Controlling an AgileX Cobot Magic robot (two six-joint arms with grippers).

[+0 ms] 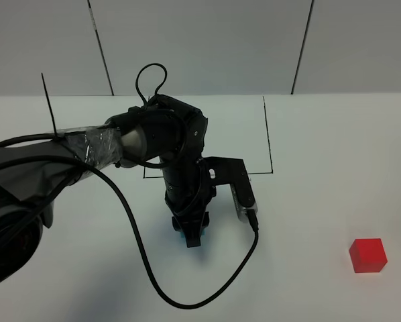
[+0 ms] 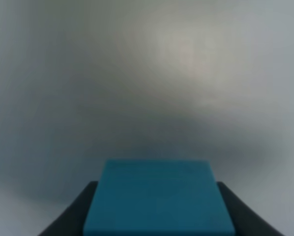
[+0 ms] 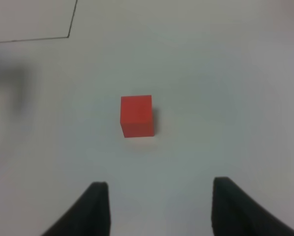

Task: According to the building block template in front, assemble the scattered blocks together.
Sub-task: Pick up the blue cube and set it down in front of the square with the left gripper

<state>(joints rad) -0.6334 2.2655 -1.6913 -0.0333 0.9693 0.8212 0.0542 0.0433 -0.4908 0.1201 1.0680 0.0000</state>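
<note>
Left claw (image 1: 191, 235): down at the middle of the tabletop (image 1: 321, 201) and closed on the cyan-blue cube (image 2: 159, 199), with a finger flush on either side. Whether the cube is lifted cannot be told.
Black outline (image 1: 269, 141): drawn at 12 to 1 o'clock of the left claw; no template shows.
Red cube (image 1: 368, 255): alone, well apart at 3 to 4 o'clock of the left claw.
Right claw (image 3: 159, 206): spread wide and empty, with the red cube ahead of its fingertips, untouched.
Risk: an off-centre descent could let one finger shove the red cube aside. With the template unseen, the cubes might also be joined in the wrong order.
</note>
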